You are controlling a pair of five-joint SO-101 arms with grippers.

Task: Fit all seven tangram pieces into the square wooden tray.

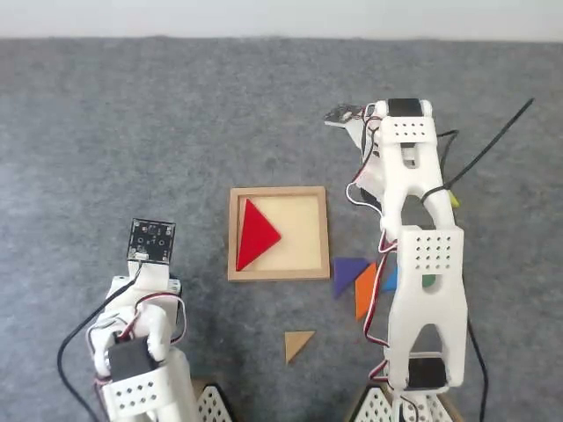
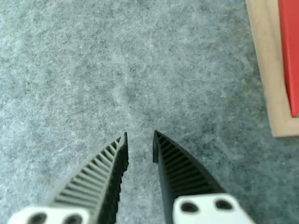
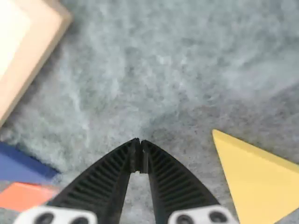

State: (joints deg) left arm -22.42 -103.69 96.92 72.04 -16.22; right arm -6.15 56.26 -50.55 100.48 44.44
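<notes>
While left pincer (image 2: 140, 135) sits ajar, right pincer (image 3: 140, 141) (empty) is closed.

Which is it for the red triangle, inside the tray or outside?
Inside. The red triangle lies flat in the wooden tray, along its left wall in the high view.

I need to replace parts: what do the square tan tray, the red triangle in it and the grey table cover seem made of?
The square tan tray: pale unpainted wood, matte, judging by its tan rim and lighter floor. The red triangle: flat, evenly coloured, smooth; painted wood or plastic, cannot tell which. The grey table cover: felt or short-pile carpet, given its mottled, fuzzy texture.
</notes>
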